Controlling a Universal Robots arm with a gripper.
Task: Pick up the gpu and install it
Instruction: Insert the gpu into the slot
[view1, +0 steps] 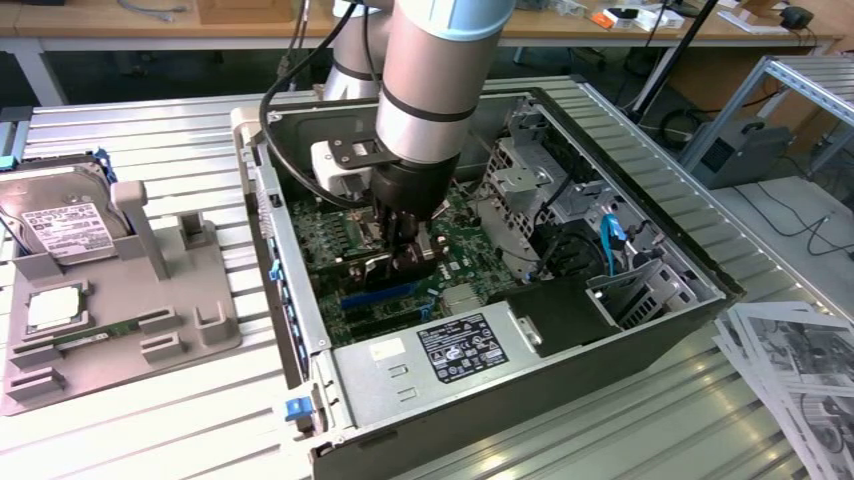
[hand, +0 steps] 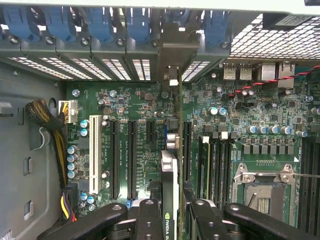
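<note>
Item: gpu (hand: 169, 172), held edge-on, your gripper (hand: 170, 217) fingers clamped on it, over the motherboard (hand: 142, 107). Keep it upright, parallel to the expansion slots (hand: 114, 160); lower evenly.

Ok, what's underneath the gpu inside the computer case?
The green motherboard and its black slots lie under the gpu, held edge-on in the gripper. What lies straight beneath is covered by the gpu itself.

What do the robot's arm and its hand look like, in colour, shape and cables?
The arm is a thick silver-grey cylinder with a black ring near its lower end. A white block sits at its side. A black cable loops down beside it. The hand has two black fingers with round screw heads and curved black link bars.
</note>
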